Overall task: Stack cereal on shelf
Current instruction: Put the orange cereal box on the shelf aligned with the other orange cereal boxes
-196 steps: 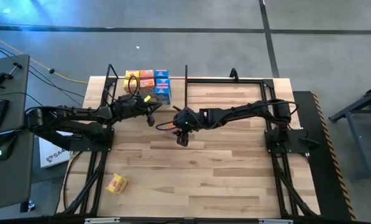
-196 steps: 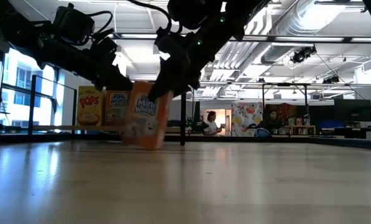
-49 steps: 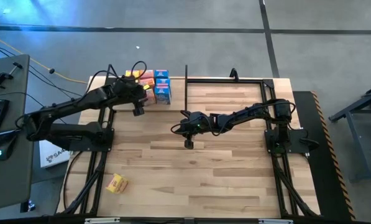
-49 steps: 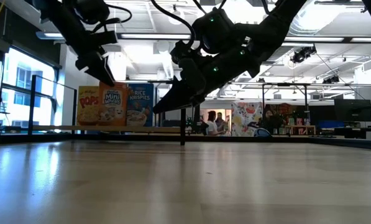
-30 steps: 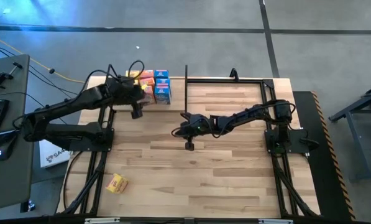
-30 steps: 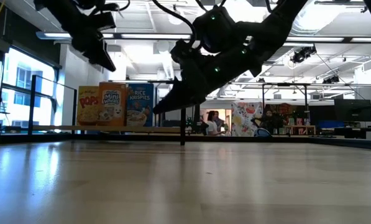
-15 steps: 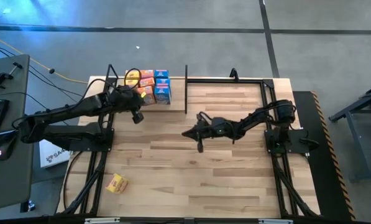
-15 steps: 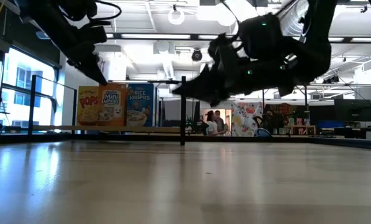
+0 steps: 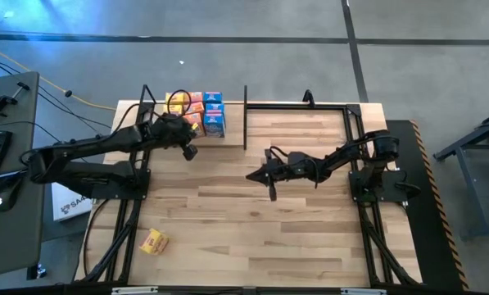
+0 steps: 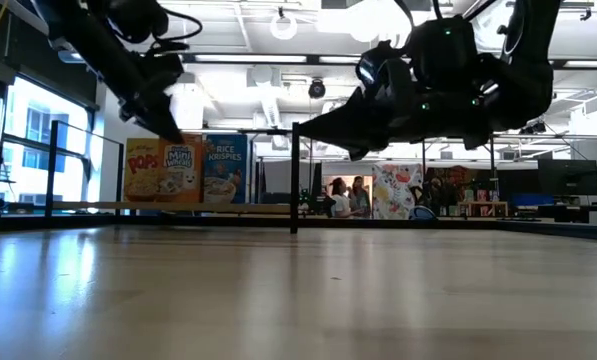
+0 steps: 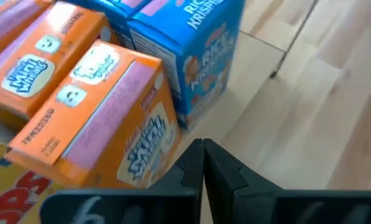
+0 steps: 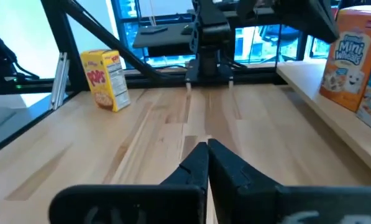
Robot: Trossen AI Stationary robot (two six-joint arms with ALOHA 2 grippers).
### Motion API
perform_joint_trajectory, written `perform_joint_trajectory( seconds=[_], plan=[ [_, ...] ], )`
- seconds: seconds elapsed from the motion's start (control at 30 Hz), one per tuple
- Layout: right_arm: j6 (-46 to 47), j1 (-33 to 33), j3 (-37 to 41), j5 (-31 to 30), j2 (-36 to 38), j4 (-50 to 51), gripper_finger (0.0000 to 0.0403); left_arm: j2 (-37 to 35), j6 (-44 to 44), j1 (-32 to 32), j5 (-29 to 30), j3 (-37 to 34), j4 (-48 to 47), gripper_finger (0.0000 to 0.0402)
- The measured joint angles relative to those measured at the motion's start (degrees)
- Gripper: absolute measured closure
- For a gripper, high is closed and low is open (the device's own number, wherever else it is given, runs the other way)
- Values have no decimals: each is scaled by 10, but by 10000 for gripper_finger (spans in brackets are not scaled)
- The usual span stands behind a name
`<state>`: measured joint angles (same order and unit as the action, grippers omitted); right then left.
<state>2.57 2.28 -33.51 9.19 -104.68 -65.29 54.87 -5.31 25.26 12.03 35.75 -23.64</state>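
Beside shelf cereal (image 9: 205, 113), left tool (image 9: 191, 152) newly shut

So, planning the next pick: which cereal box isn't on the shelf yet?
The yellow Pops box alone near the table's front-left corner; the others cluster on the shelf.

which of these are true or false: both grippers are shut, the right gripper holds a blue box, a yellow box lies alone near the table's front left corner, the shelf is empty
1. Both grippers are shut. True: the left gripper and the right gripper each show fingers pressed together.
2. The right gripper holds a blue box. False: it is empty, over the table's middle.
3. A yellow box lies alone near the front left corner. True.
4. The shelf is empty. False: orange boxes and a blue box stand on it.
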Motion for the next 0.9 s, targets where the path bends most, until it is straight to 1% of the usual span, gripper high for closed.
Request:
perform_joint_trajectory(
  seconds=[0.07,0.27,0.47,0.63,0.73,0.9],
  plan=[
    [0,0,0,3,0,5,403,5,-10,3,10,-4,1,401],
    [3,0,0,5,0,17,403,20,-59,3,97,-4,-17,401],
    [2,0,0,3,0,20,403,37,-116,3,105,-4,-65,401],
    [1,0,0,3,0,20,403,61,-178,3,168,-4,-89,401],
    [1,0,0,3,0,20,403,78,-196,3,196,-4,-85,401],
    [2,0,0,-1,0,20,403,115,-197,3,237,-4,-58,401]
  ],
)
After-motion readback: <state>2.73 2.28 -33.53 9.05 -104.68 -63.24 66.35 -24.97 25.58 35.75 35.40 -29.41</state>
